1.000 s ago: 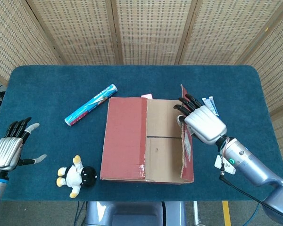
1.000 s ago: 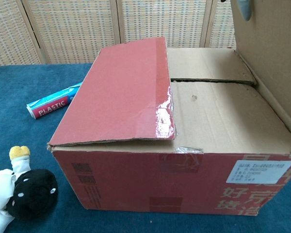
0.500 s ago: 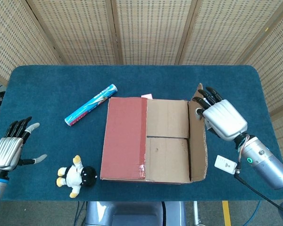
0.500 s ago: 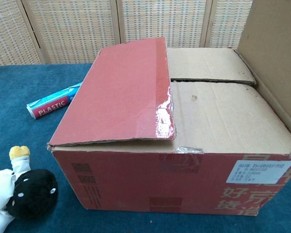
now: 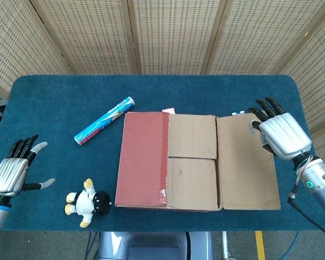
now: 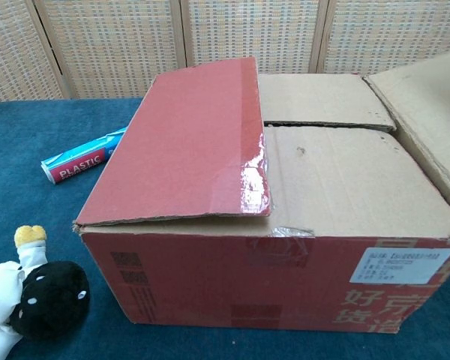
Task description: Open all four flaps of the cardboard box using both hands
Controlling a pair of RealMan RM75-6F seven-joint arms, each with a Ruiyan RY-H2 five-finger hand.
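Note:
The red cardboard box (image 5: pixel 168 203) (image 6: pixel 247 277) stands mid-table. Its right flap (image 5: pixel 245 161) (image 6: pixel 427 112) lies folded outward, brown inside up. The red left flap (image 5: pixel 143 158) (image 6: pixel 187 142) lies closed over the top. Two brown inner flaps (image 5: pixel 191 158) (image 6: pixel 337 161) lie flat and closed. My right hand (image 5: pixel 279 132) is at the right flap's far outer corner, fingers stretched out, holding nothing. My left hand (image 5: pixel 13 168) hovers open near the table's left edge, far from the box. Neither hand shows in the chest view.
A blue plastic-wrap roll (image 5: pixel 104 120) (image 6: pixel 79 159) lies left of the box's far corner. A black and white plush toy (image 5: pixel 89 202) (image 6: pixel 26 300) lies by the near left corner. Wicker screens stand behind the blue table (image 5: pixel 59 103).
My right hand swung the right flap from upright to folded out flat, moving rightward with it. The left hand stayed still.

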